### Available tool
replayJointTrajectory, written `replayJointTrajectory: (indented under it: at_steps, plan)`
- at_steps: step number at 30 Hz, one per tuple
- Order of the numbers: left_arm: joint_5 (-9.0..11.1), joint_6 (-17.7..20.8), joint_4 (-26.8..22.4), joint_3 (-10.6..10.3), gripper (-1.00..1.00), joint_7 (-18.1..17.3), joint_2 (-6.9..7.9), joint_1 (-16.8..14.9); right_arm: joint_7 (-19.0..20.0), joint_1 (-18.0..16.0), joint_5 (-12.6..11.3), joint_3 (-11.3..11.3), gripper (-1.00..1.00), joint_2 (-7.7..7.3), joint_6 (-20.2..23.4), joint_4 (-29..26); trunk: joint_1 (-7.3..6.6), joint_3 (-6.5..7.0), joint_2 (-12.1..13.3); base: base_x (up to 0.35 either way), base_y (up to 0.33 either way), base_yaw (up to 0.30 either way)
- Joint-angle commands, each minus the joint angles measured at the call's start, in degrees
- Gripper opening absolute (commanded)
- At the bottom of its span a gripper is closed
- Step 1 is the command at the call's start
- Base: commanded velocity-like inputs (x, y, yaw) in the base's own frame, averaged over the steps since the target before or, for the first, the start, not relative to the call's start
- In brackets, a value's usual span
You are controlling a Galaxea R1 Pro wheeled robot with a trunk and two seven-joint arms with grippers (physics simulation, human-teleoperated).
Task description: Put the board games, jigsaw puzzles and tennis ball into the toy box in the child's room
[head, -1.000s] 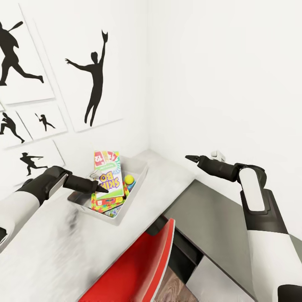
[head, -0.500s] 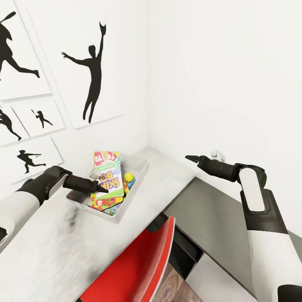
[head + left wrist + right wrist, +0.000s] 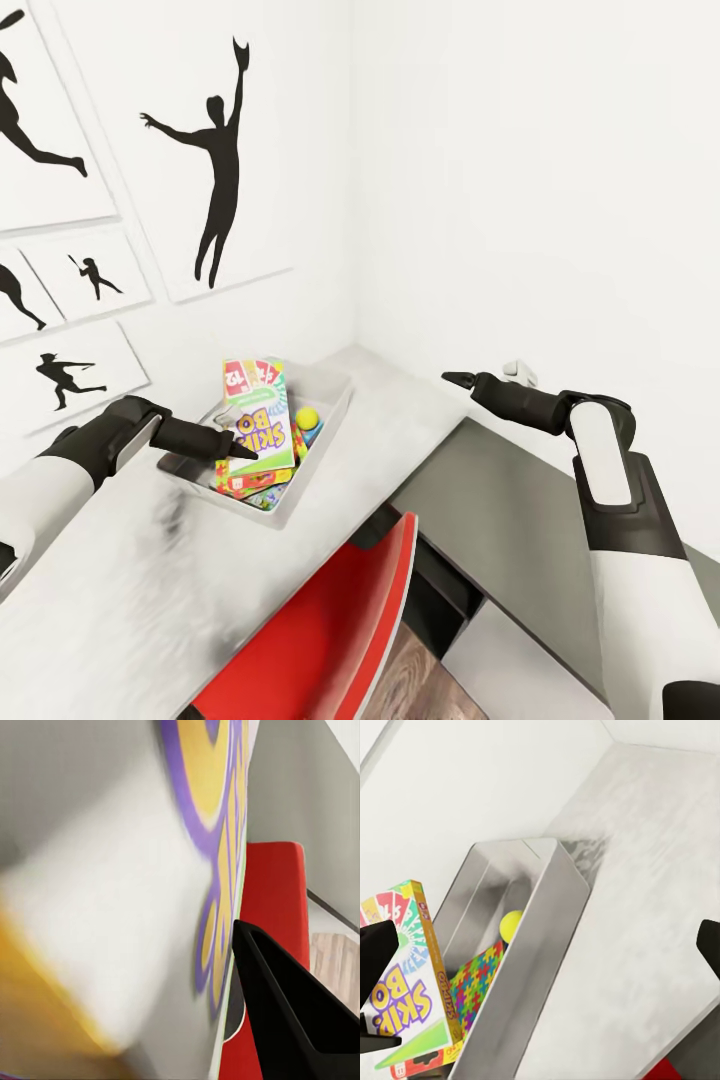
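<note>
A white-walled corner of a child's room, with black baseball-player silhouette prints [image 3: 215,170] filling the wall from nine to eleven o'clock in the head view. A long pale grey-white desk [image 3: 130,590] runs from the lower left to the corner, joined at four o'clock to a lower dark grey shelf section [image 3: 500,530]. A red-and-white swivel chair [image 3: 330,640] has its back at six o'clock, pushed against the desk edge.

Just left of centre on the desk sits the toy box [image 3: 325,425], a shallow pale grey bin. Standing tilted in it is the Skip-Bo board game [image 3: 258,415], white, green and red, held in the left gripper [image 3: 240,452], whose dark fingers are clamped on the carton's lower part. Beneath the carton lie a jigsaw puzzle [image 3: 300,450] and another colourful flat carton whose title cannot be read. The yellow-green tennis ball [image 3: 307,421] rests in the box at the carton's three o'clock side.

The right gripper [image 3: 457,379] hangs in the air at three o'clock, well apart from the box, its fingers spread wide open and holding nothing.
</note>
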Motion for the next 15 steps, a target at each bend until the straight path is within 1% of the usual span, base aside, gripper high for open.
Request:
replayJointTrajectory:
  at_steps: [1, 7, 12, 14, 15]
  plan:
    - [0.3, 0.3, 0.0, -0.3, -1.0, -0.1, 0.06, -0.1, 0.0, 0.0, 0.0, -0.1, 1.0, 0.0, 0.3, 0.0, 0.03, -0.11, -0.1, 0.0, 0.0, 0.0]
    - [0.3, 0.3, 0.0, -0.3, -1.0, 0.0, 0.05, -0.1, 0.0, 0.0, 0.0, -0.1, 1.0, 0.0, 0.3, 0.0, 0.03, -0.12, -0.1, 0.0, 0.0, 0.0]
    - [0.6, -1.3, -1.7, 1.4, -1.0, -1.6, 1.69, -0.1, 0.1, 0.4, 0.1, -0.1, 1.0, 0.17, 0.3, 0.0, 0.03, -0.12, -0.1, 0.0, 0.0, 0.0]
    - [0.7, -1.4, -1.0, 1.9, -1.0, -2.2, 2.35, -0.1, 0.1, 0.4, 0.1, -0.1, 1.0, 0.34, 0.3, 0.0, 0.03, -0.12, -0.1, 0.0, 0.0, 0.0]
    - [0.7, -1.5, -0.6, 1.9, -1.0, -1.9, 2.03, -0.1, 0.1, 0.4, 0.1, -0.2, 1.0, 0.22, 0.3, 0.0, 0.03, -0.12, -0.1, 0.0, 0.0, 0.0]
